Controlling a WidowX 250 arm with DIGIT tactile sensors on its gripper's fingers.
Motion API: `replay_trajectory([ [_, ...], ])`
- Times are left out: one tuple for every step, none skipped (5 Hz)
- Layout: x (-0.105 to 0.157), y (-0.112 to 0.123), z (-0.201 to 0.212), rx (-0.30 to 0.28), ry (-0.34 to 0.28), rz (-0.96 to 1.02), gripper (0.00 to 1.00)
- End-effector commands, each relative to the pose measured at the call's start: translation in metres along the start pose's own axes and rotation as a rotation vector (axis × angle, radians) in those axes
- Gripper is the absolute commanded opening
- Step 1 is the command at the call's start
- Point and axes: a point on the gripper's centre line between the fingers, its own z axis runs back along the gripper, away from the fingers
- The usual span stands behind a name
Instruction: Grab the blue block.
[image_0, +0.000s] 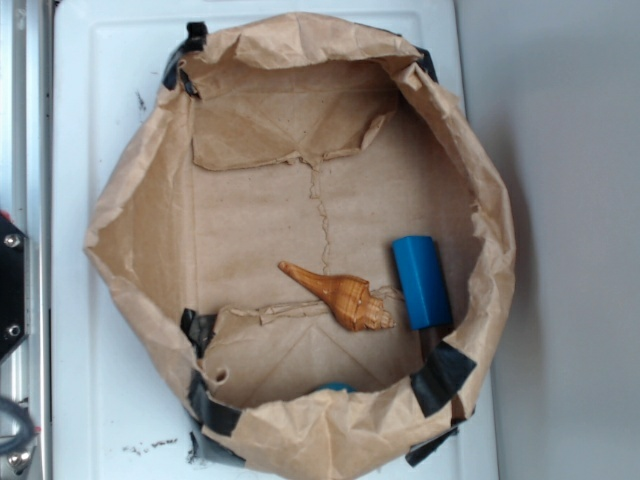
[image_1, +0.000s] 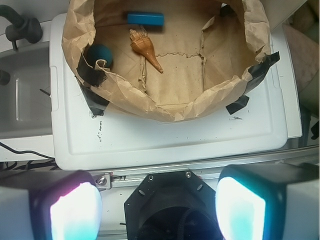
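Observation:
The blue block (image_0: 421, 282) lies flat on the floor of the brown paper-lined bowl (image_0: 140, 230), at its right side, just right of the brown seashell (image_0: 338, 296). In the wrist view the blue block (image_1: 145, 19) sits at the far side of the bowl, beyond the seashell (image_1: 144, 47). My gripper (image_1: 157, 205) is open, its two glowing pads (image_1: 75, 212) wide apart with nothing between them. It hangs well back from the bowl, over the table's edge rail. The exterior view does not show the gripper.
A round blue ball (image_1: 100, 54) rests against the bowl's paper wall, mostly hidden in the exterior view (image_0: 333, 386). The bowl stands on a white tray (image_1: 165, 140). Black tape patches (image_0: 443, 378) hold the paper rim. A metal rail (image_1: 210, 167) runs below the tray.

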Motion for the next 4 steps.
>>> replay_trajectory([
  [0.000,0.000,0.000,0.000,0.000,0.000,1.00],
  [0.050,-0.002,-0.006,-0.017,-0.043,-0.021,1.00],
  [0.082,-0.007,-0.016,0.033,-0.080,-0.071,1.00],
  [0.104,-0.007,-0.036,0.093,-0.082,-0.179,1.00],
])
